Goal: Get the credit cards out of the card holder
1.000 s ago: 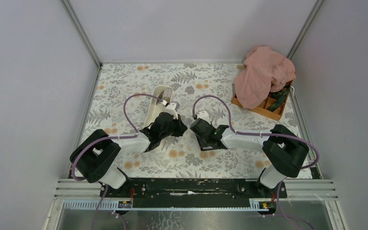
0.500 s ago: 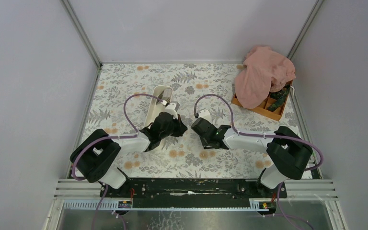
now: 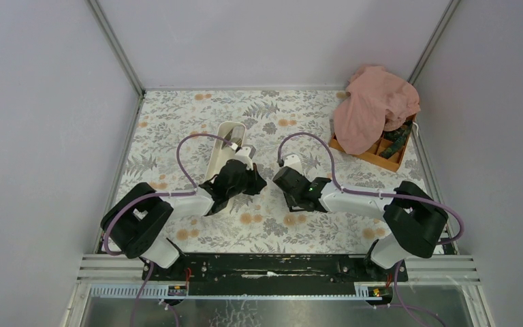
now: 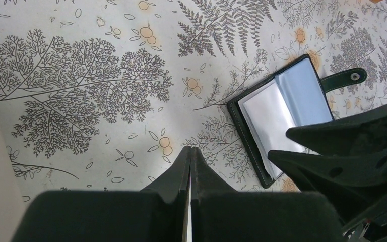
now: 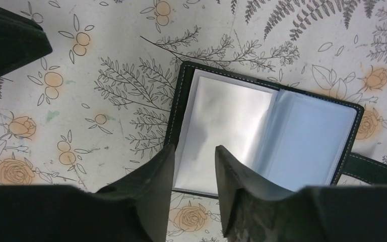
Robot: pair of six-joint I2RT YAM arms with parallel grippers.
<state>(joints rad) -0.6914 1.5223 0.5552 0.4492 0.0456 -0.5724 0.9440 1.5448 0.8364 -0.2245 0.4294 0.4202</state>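
Our right gripper (image 5: 195,151), a little open, hangs over the open card holder (image 5: 262,136) in the middle of the frame, but our left gripper (image 4: 190,151) is closed and off it, so the holder may slide when we pinch.

Robotics lab test cell, viewed from overhead.
Plain pale grey wall panels (image 3: 48,122) joined by bare aluminium corner posts (image 3: 117,49) box in a table under a fern-and-flower printed cover (image 3: 177,109). Along the bottom of the frame, two white-and-black robot arms (image 3: 354,199) with looping purple cables (image 3: 201,135) stand bolted to a black metal rail (image 3: 265,264) on slotted silver framing (image 3: 109,269).
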